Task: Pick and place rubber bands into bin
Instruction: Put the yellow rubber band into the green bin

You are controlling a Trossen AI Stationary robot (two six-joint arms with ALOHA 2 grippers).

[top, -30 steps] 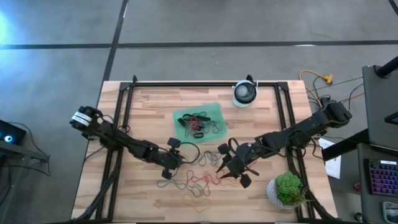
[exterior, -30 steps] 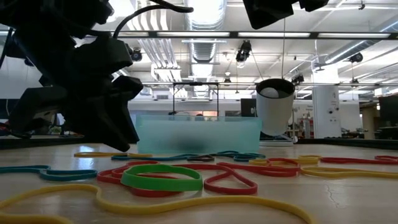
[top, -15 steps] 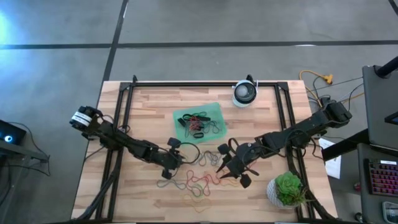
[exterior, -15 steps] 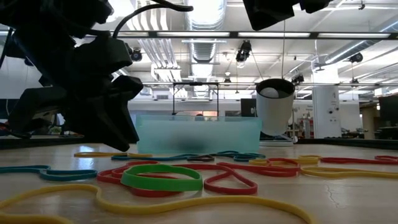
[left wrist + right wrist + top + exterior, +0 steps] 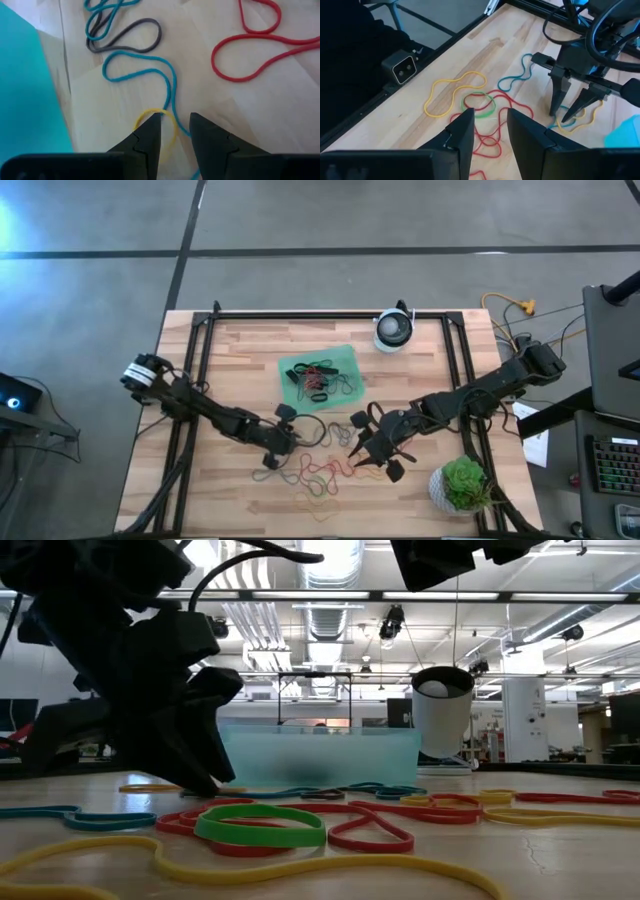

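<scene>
Wooden table (image 5: 240, 350) | rubber bands (image 5: 315, 473) loose near its front edge — more lie in the bin (image 5: 322, 375) mid-table | left pincer (image 5: 174, 122) lowered, parted, tips straddling a yellow band (image 5: 167, 131) | right pincer (image 5: 487, 120) released — hovering beside the pile

The left end effector (image 5: 174, 122), fingers slightly parted, straddles a yellow band (image 5: 172, 131) crossing a blue band (image 5: 131, 66).
</scene>
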